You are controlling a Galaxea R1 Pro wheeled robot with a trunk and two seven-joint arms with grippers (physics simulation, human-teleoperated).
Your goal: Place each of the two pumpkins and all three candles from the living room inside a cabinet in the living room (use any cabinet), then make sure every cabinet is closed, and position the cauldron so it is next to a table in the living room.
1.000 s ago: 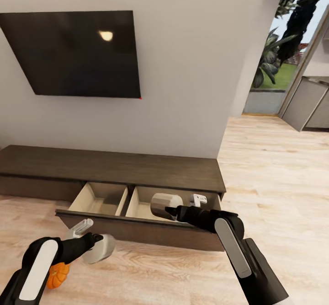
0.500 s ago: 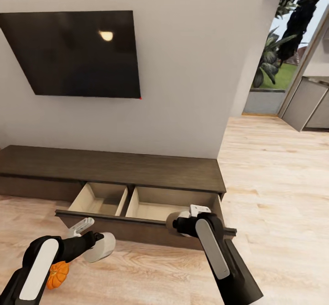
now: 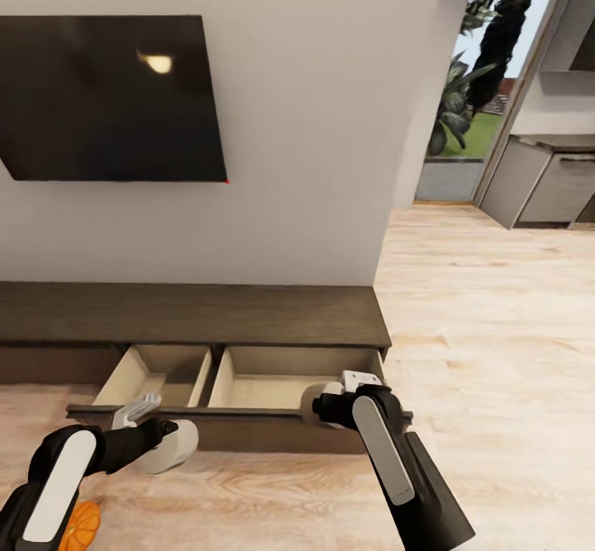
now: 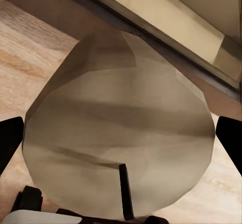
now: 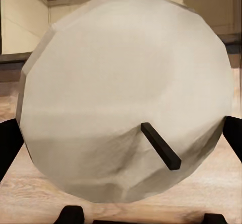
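Note:
The long dark-brown cabinet point(image 3: 207, 313) stands against the wall with one wide drawer point(image 3: 273, 369) pulled out, its two pale compartments bare. My left gripper point(image 3: 155, 437) is shut on a pale candle point(image 3: 175, 447) just in front of the drawer's front panel, at its left part. That candle point(image 4: 121, 133) looms large, wick toward the camera, in the left wrist view. My right gripper point(image 3: 330, 406) is shut on a second candle point(image 3: 312, 398) at the drawer's front right edge; this candle point(image 5: 126, 103) is close up in the right wrist view. An orange pumpkin point(image 3: 78, 526) lies on the floor under my left arm.
A black TV point(image 3: 107, 97) hangs on the white wall above the cabinet. Light wood floor point(image 3: 496, 353) stretches open to the right. Grey kitchen cupboards point(image 3: 537, 187) stand at the far right beside a doorway with plants point(image 3: 479, 64).
My right arm drew back with its candle from over the drawer's right compartment to its front edge. The head view then swung right, shifting the scene left. The left gripper kept its candle.

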